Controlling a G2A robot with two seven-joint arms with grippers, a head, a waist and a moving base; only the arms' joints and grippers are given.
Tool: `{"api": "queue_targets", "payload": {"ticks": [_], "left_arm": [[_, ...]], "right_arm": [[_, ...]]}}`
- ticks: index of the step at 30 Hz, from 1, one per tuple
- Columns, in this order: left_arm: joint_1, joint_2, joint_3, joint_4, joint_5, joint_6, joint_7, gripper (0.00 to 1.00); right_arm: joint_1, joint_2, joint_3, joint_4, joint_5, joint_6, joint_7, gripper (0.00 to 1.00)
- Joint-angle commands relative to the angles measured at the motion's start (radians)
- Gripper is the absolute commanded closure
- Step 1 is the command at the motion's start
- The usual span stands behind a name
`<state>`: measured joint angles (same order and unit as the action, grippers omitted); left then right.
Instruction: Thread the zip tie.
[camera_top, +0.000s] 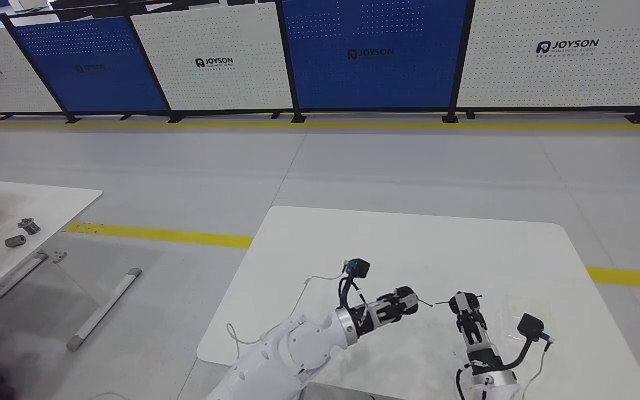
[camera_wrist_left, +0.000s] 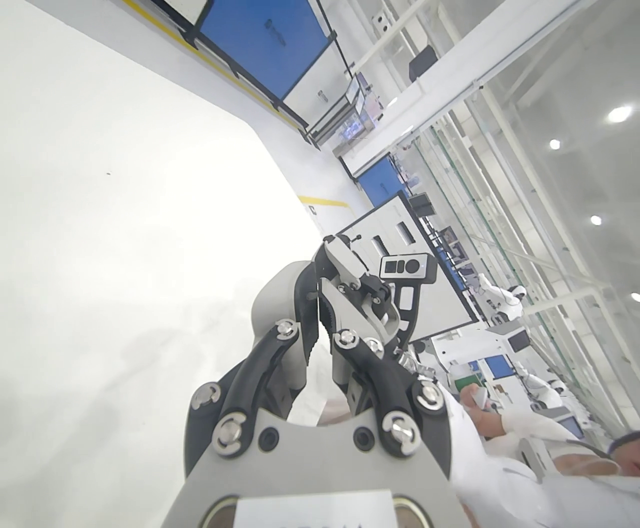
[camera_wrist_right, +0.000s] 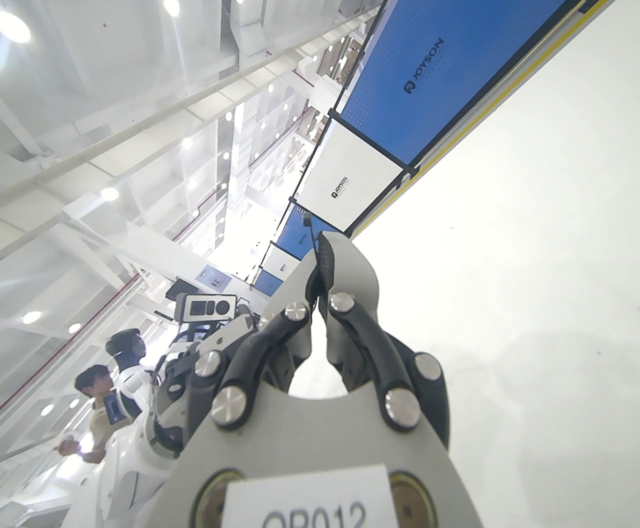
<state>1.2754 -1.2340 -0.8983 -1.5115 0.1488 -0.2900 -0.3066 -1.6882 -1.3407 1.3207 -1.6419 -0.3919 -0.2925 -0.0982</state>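
Since both grippers sit tip to tip above the near half of the table (camera_top: 300, 250), this is a mid-air alignment job, with no surface to brace on.

Right gripper (camera_wrist_right: 322, 252): fully clamped on one zip tie (camera_wrist_right: 310, 232). A short stub pokes past its fingertips, with the small square head (camera_wrist_right: 306, 220) at the end.

Left gripper (camera_top: 411, 298): fingers pressed together. A thin dark tail (camera_top: 427, 301) runs from its tip toward the right gripper, so I read it as pinching a second, separate tie. Its own wrist view doesn't settle that.

The ties are off the table, with a small gap between their facing ends.

My take on doing it well:
- Freeze the right arm and let the head be the fixed target. Move the left arm only.
- Get the tail coaxial with the slot before closing the gap. The slot is too small to make out here, so approach slowly.
- The free tail looks floppy and will likely bend away on contact, so regrip nearer its tip if it does.
- Check which face carries the teeth, since it can't be judged from here.
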Motion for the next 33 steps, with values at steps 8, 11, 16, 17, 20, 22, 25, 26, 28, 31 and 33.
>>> {"api": "queue_targets", "payload": {"ticks": [8, 11, 16, 17, 20, 22, 25, 26, 28, 31, 33], "left_arm": [[-0.002, 0.001, -0.012, 0.016, -0.019, -0.019, 0.014, 1.0], [-0.002, 0.001, -0.012, 0.016, -0.019, -0.019, 0.014, 1.0], [-0.002, 0.001, -0.012, 0.016, -0.019, -0.019, 0.014, 1.0], [-0.002, 0.001, -0.012, 0.016, -0.019, -0.019, 0.014, 1.0], [-0.002, 0.001, -0.012, 0.016, -0.019, -0.019, 0.014, 1.0], [-0.002, 0.001, -0.012, 0.016, -0.019, -0.019, 0.014, 1.0], [-0.002, 0.001, -0.012, 0.016, -0.019, -0.019, 0.014, 1.0], [-0.002, 0.001, -0.012, 0.016, -0.019, -0.019, 0.014, 1.0], [-0.002, 0.001, -0.012, 0.016, -0.019, -0.019, 0.014, 1.0], [-0.002, 0.001, -0.012, 0.016, -0.019, -0.019, 0.014, 1.0], [-0.002, 0.001, -0.012, 0.016, -0.019, -0.019, 0.014, 1.0]], "right_arm": [[-0.004, -0.001, -0.002, -0.005, 0.001, 0.0, -0.018, 1.0], [-0.027, -0.004, -0.006, -0.016, -0.01, -0.017, -0.088, 1.0], [-0.048, -0.012, -0.036, -0.02, -0.039, 0.003, -0.161, 1.0], [-0.044, -0.013, -0.043, -0.018, -0.043, 0.013, -0.163, 1.0], [-0.037, -0.015, -0.056, -0.011, -0.052, 0.019, -0.153, 1.0], [-0.037, -0.015, -0.056, -0.011, -0.052, 0.019, -0.153, 1.0], [-0.037, -0.015, -0.056, -0.011, -0.052, 0.019, -0.153, 1.0], [-0.037, -0.015, -0.056, -0.011, -0.052, 0.019, -0.153, 1.0], [-0.035, -0.015, -0.056, -0.012, -0.045, 0.012, -0.15, 1.0], [-0.039, -0.016, -0.058, -0.006, -0.05, -0.013, -0.173, 1.0], [-0.037, -0.018, -0.062, 0.001, -0.05, -0.026, -0.189, 1.0]]}}
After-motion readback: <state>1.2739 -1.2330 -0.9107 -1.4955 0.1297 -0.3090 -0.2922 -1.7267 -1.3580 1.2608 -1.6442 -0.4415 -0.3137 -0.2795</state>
